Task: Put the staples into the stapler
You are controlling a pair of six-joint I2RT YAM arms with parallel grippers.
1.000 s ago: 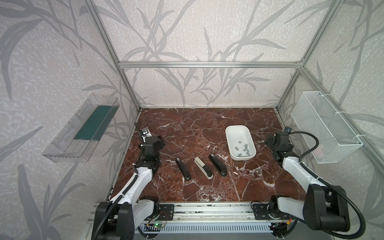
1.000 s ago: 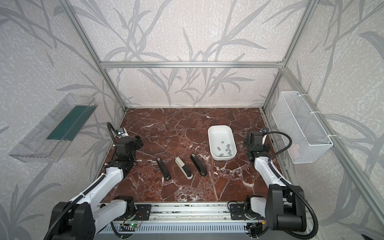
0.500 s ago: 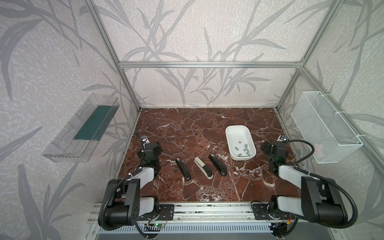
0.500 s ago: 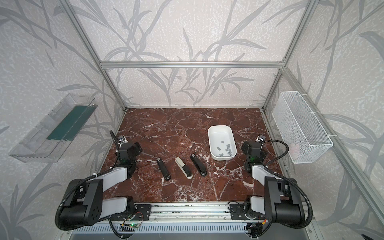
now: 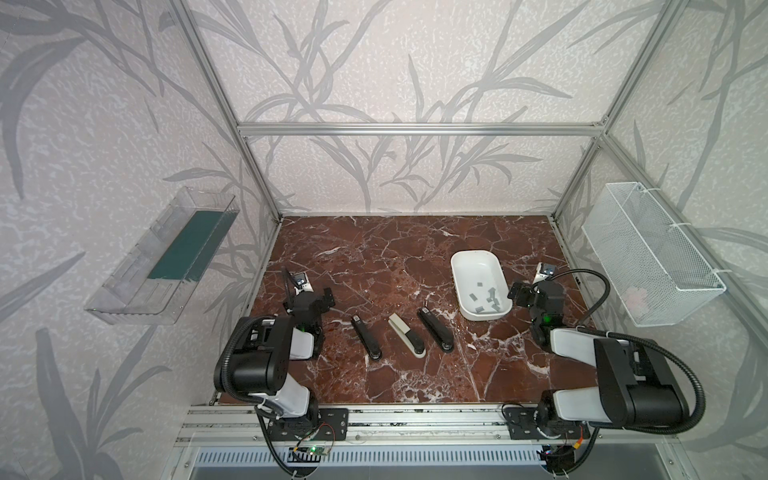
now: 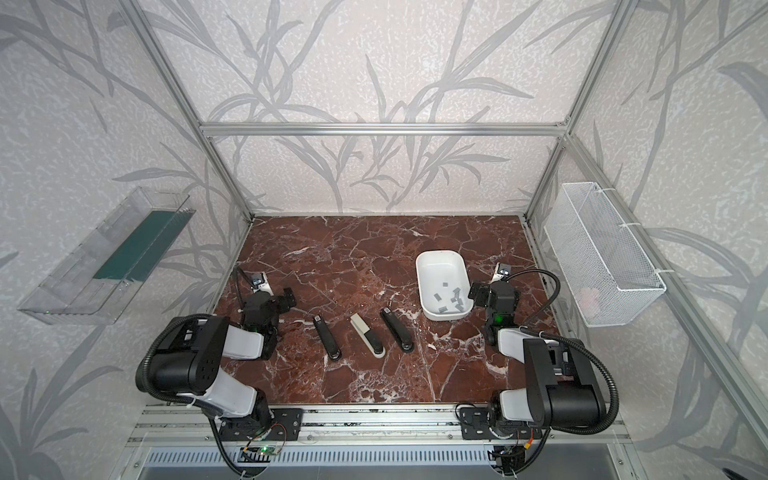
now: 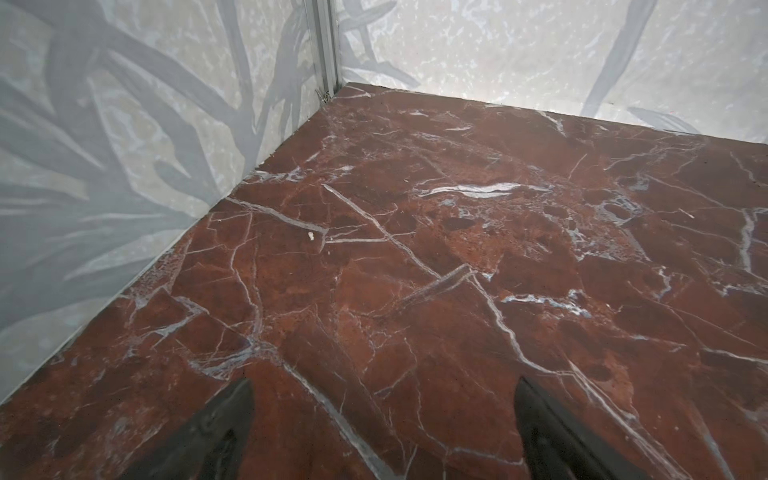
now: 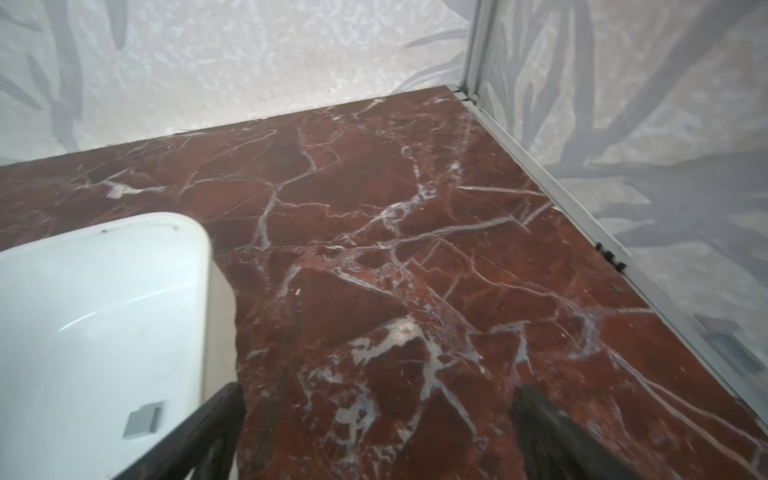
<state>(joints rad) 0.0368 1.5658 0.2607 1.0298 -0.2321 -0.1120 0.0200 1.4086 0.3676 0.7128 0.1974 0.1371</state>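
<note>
Shows left fingers [image 7: 216,436], spread wider than a second ago, and right fingers [image 8: 557,440], equally spread, both empty and drawn back to the counter's [image 5: 374,257] side edges. Leaves staples [image 5: 486,297] in the white tray [image 5: 457,266] near the right edge, three staplers [image 5: 407,340] mid-counter untouched: loading apparently unstarted.

Counter [image 5: 374,257]: red-brown marble, white veins. Tray [image 5: 456,274] at 3 o'clock white, staples [image 5: 478,308] grey. Middle stapler [image 5: 400,326] cream with black. Stapler at its 9 o'clock [image 5: 365,336] and stapler at its 3 o'clock [image 5: 435,330] black. Walls [image 5: 415,62] pale, grey leaf print. Basket [image 5: 648,257] white mesh.
</note>
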